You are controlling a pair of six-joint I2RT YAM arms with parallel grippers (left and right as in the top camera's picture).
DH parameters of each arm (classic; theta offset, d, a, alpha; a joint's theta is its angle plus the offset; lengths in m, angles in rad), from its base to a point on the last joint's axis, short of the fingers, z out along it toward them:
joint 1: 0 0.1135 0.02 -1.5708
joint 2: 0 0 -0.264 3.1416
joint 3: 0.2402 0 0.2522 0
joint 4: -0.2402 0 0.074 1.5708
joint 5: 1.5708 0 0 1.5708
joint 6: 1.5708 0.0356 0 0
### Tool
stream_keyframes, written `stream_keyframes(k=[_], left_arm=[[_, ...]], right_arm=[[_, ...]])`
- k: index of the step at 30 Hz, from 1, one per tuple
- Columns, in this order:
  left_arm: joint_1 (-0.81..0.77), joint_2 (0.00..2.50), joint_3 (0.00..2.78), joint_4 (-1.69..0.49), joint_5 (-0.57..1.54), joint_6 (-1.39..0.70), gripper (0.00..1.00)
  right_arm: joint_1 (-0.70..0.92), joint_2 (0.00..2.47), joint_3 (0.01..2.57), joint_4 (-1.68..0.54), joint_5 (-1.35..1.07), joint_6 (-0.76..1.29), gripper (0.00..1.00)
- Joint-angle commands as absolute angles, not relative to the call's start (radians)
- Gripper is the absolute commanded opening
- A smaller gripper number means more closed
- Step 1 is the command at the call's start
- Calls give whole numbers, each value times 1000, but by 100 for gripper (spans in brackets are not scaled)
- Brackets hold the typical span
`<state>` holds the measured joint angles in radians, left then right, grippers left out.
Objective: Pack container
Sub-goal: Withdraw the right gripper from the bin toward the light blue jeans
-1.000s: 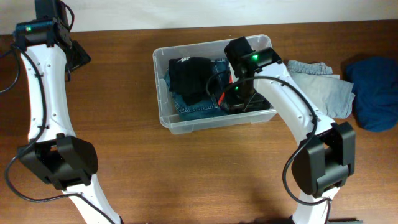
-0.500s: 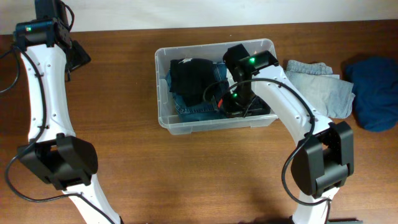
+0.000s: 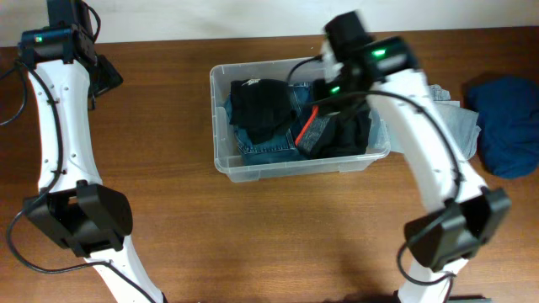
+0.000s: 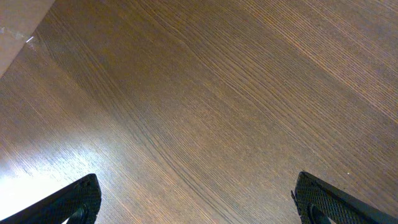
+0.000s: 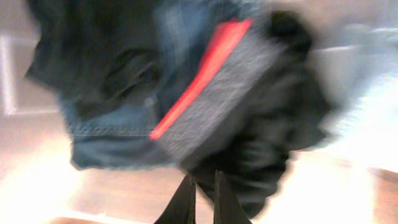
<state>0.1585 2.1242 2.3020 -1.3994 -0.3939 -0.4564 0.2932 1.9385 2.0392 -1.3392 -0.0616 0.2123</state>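
- The container (image 3: 221,135) sits at upper centre of the overhead view on the table (image 3: 253,236). It holds a black top (image 3: 257,105) on the left, jeans (image 3: 265,150) beneath, and a black garment with a red-and-grey band (image 3: 337,133) on the right.
- The right gripper (image 5: 203,190) hangs above that banded garment with its fingers pressed together. Nothing appears to be held between them, though the wrist view is blurred.
- The left gripper (image 4: 196,196) is spread wide over bare wood at upper left, idle.
- The banded garment appears placed, so the step in hand is likely clearing the tub.
- A pale garment (image 3: 442,122) lies just beside the container's right wall, with a dark blue garment (image 3: 505,126) further right.
- Next, the right arm probably needs to swing right, part its fingers and pinch the pale cloth.
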Motion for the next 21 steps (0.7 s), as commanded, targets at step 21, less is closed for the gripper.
stream_keyframes(k=[21], left_arm=[[160, 2128, 2303, -1400, -400, -456, 99]], right_arm=[[-20, 2136, 2059, -1355, -14, 252, 6]])
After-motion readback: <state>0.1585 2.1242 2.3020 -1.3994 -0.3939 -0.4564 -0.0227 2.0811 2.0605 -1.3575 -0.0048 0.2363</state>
